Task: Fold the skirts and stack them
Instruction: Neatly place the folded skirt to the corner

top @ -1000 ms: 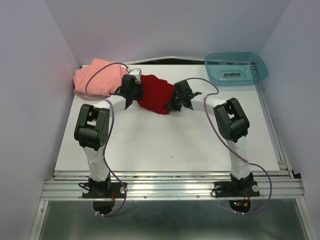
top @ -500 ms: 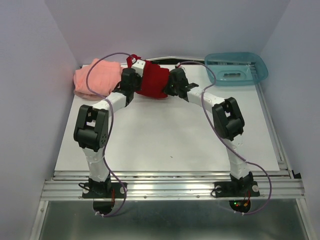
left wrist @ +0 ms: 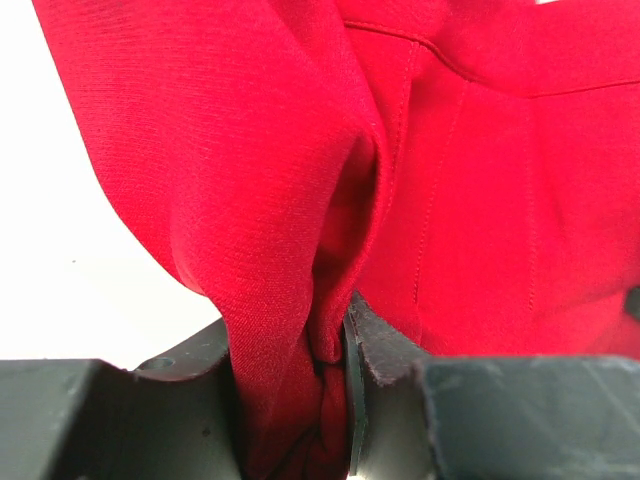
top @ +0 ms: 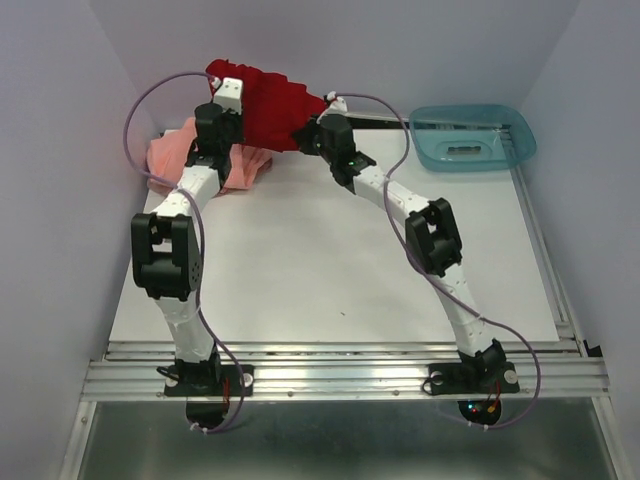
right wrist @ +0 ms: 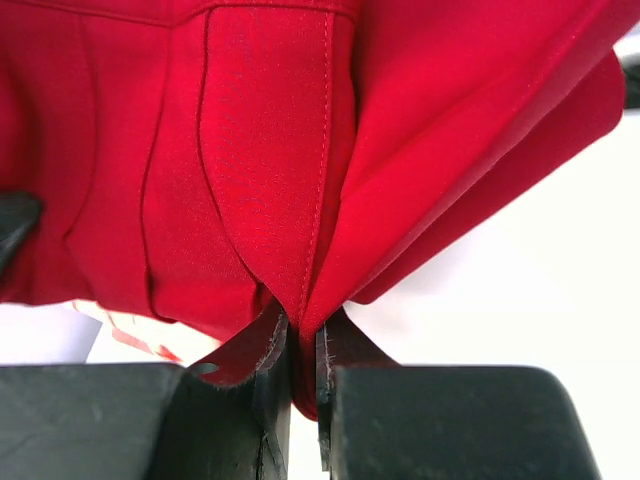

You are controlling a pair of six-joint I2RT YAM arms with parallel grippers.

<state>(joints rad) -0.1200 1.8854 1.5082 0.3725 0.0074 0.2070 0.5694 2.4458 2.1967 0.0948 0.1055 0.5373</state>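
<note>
The deep red skirt (top: 268, 105) hangs lifted high above the back left of the table, stretched between both arms. My left gripper (top: 228, 88) is shut on its left end, a thick bunch of red cloth (left wrist: 290, 390) wedged between the fingers. My right gripper (top: 318, 118) is shut on its right end, pinching a thin fold of red fabric (right wrist: 305, 350). The salmon-pink skirt (top: 178, 155) lies rumpled on the table at the back left, partly hidden under the raised red one and the left arm.
A translucent teal tray (top: 472, 137) stands at the back right corner. The white table top (top: 330, 270) spreads in front of the arms. Grey walls close in on the left, back and right.
Both arms have risen and swung back and to the left, lifting the red skirt off the table until it hangs spread above the pink skirt.
</note>
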